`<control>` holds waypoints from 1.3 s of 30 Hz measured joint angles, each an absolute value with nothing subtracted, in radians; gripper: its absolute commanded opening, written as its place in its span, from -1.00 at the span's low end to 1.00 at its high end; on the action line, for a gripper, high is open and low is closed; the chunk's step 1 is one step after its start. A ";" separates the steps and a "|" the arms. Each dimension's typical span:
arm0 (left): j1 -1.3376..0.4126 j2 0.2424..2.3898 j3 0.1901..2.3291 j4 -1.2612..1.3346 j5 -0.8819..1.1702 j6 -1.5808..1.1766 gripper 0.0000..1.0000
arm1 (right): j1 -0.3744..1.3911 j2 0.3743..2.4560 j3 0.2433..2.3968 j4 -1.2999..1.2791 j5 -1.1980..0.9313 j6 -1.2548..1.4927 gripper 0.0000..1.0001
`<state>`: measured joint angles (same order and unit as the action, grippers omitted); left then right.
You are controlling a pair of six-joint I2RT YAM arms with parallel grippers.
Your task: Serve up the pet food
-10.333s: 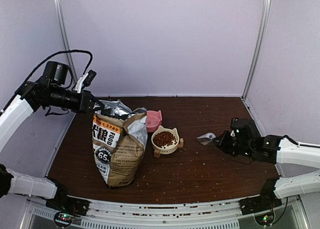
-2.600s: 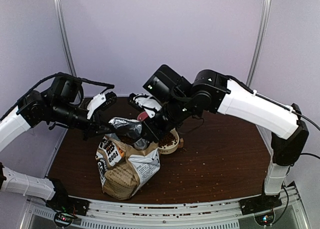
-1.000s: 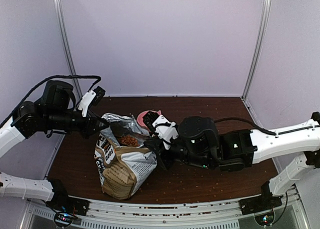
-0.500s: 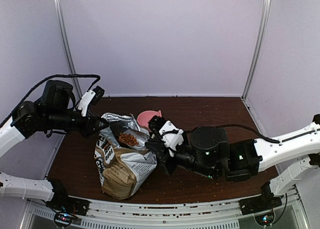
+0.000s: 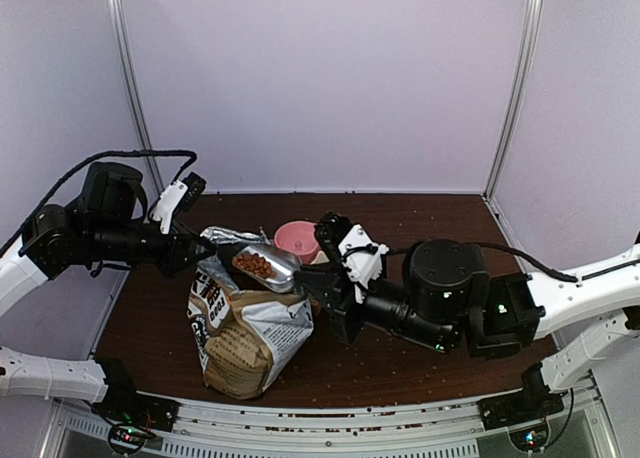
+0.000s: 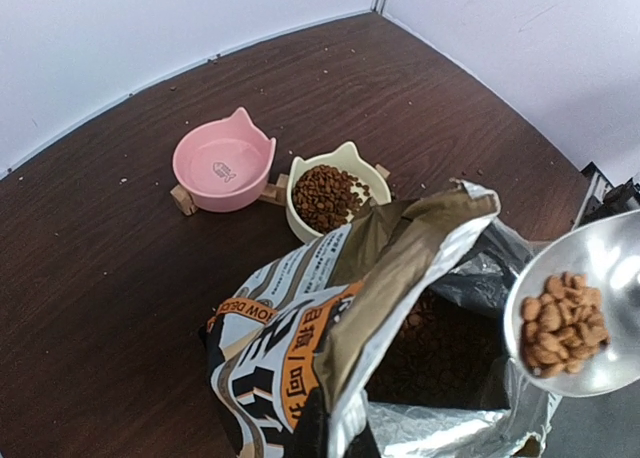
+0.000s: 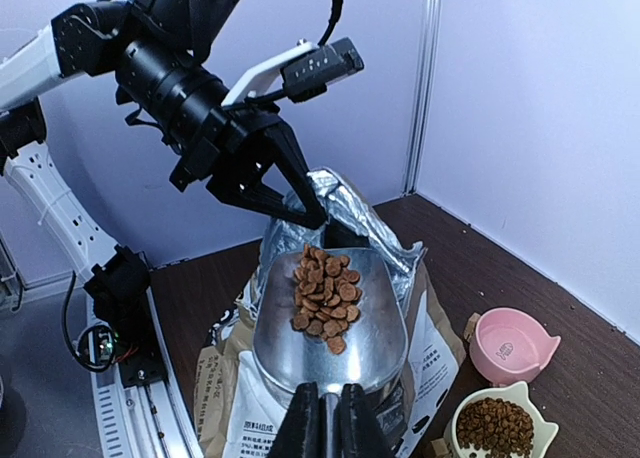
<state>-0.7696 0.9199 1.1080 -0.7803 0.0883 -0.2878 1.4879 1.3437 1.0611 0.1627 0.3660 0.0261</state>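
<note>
The pet food (image 7: 325,290) lies as a small heap of brown kibble in a silver metal scoop (image 7: 330,348). My right gripper (image 7: 322,430) is shut on the scoop's handle and holds it level above the open bag (image 5: 245,328). From above, the loaded scoop (image 5: 270,265) hovers over the bag mouth. More kibble shows dark inside the bag (image 6: 440,348). My left gripper (image 5: 200,246) is shut on the bag's upper rim (image 6: 400,278) and holds it open. A cream bowl (image 6: 330,190) holds kibble. A pink bowl (image 6: 222,163) beside it is empty.
Loose kibble is scattered over the brown table (image 5: 420,218). The right arm (image 5: 440,298) lies across the table's middle and hides the cream bowl from above. White walls close in the back and sides.
The right arm has drawn back to the right, lifting the loaded scoop up and out of the bag mouth. The left gripper still holds the bag rim in place.
</note>
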 measured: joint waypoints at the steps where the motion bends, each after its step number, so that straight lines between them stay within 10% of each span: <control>1: -0.770 0.922 1.108 -0.780 0.084 -0.294 -1.00 | 1.488 1.335 1.061 0.172 0.366 0.026 -1.00; 39: -0.389 0.844 1.099 -0.917 -0.020 -0.334 -1.00 | 1.077 1.364 1.019 0.045 0.280 0.139 -1.00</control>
